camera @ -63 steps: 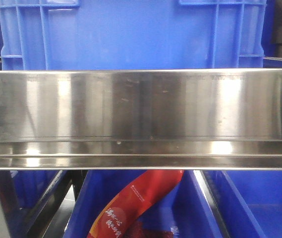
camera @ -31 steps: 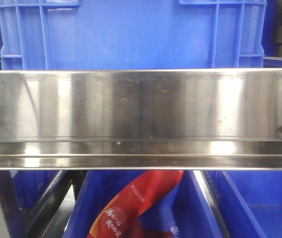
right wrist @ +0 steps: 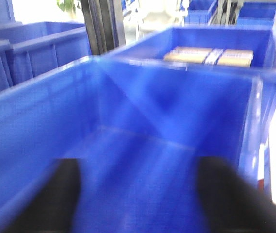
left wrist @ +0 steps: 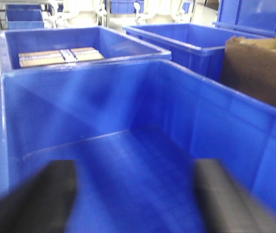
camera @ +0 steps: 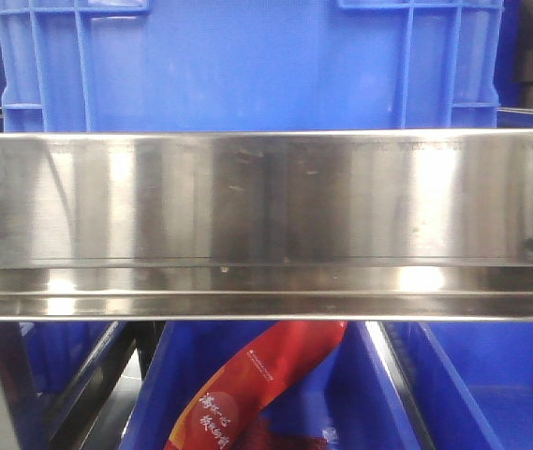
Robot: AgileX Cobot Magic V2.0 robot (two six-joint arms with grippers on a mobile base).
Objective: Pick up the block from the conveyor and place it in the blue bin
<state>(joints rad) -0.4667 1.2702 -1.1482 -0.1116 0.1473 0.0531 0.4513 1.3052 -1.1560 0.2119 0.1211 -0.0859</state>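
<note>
Jaws of both the left gripper [left wrist: 135,194] and right gripper [right wrist: 138,194] stood wide, holding nothing, each poised over an empty blue bin [left wrist: 128,97], apparently awaiting work. No block or conveyor was visible.

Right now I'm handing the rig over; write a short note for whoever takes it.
Left gripper: open, holding nothing, above an empty blue bin.
Right gripper: open, holding nothing, above the same blue bin, bare inside.
Front view: a steel rail fills the frame, with blue crates behind and below.
No block or conveyor in any view, so nothing placed is visible.
Left: find a block, grab it, bin it.
</note>
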